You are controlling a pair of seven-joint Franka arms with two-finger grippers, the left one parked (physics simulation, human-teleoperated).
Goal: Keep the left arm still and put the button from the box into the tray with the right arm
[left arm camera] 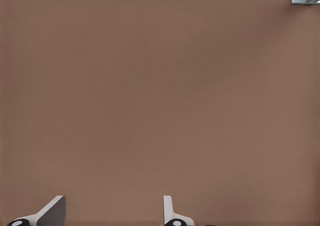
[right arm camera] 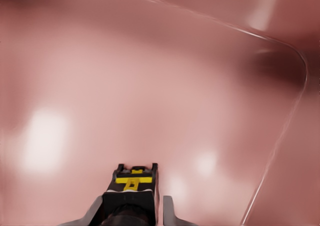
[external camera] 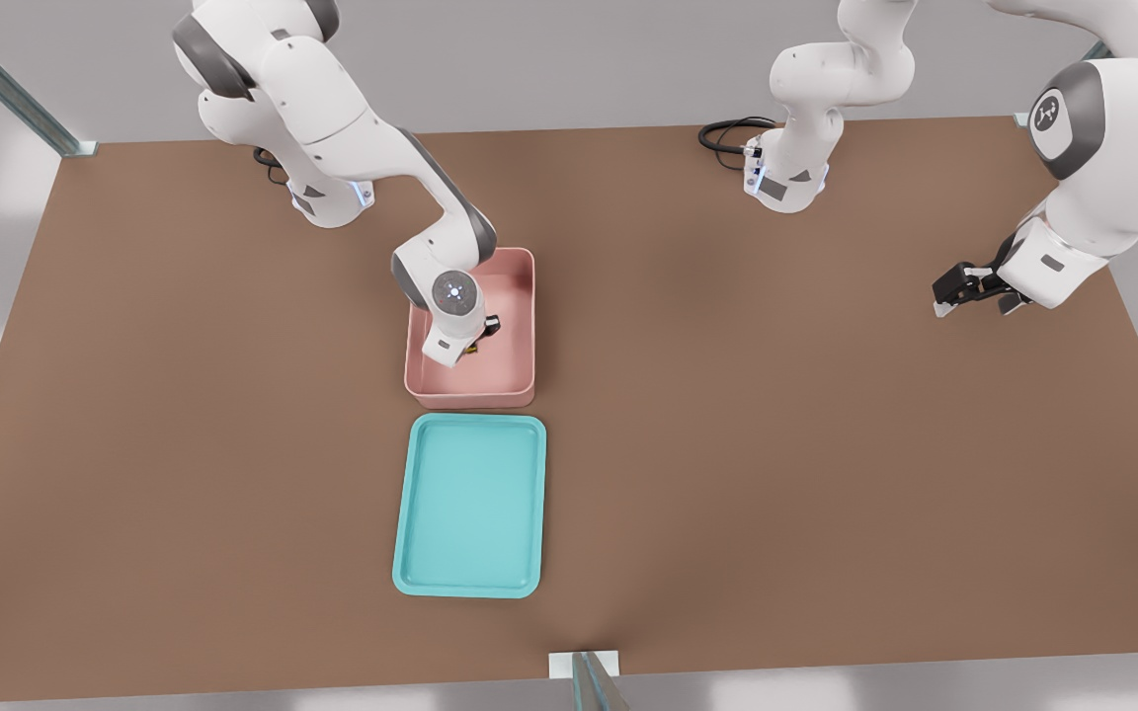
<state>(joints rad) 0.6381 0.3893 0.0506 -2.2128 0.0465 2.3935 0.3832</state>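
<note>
The pale pink box [external camera: 520, 326] stands mid-table, and the turquoise tray [external camera: 470, 504] lies just in front of it. The right arm reaches down into the box from the front view's left, its glowing wrist cap [external camera: 454, 291] hiding most of the hand. Its gripper [external camera: 477, 338] is low inside the box. In the right wrist view the gripper [right arm camera: 131, 206] is shut on the button [right arm camera: 133, 180], whose black body and yellow cap fill the gap between the fingers [right arm camera: 168, 211]. Beyond them spreads the pink box floor [right arm camera: 150, 86]. A speck of the button's yellow [external camera: 471, 348] shows in the front view.
The brown table [external camera: 776, 444] stretches wide around box and tray. The parked left arm's gripper [external camera: 964, 291] hangs over the table at the front view's right. Metal frame posts [external camera: 589, 681] stand at the table's edges.
</note>
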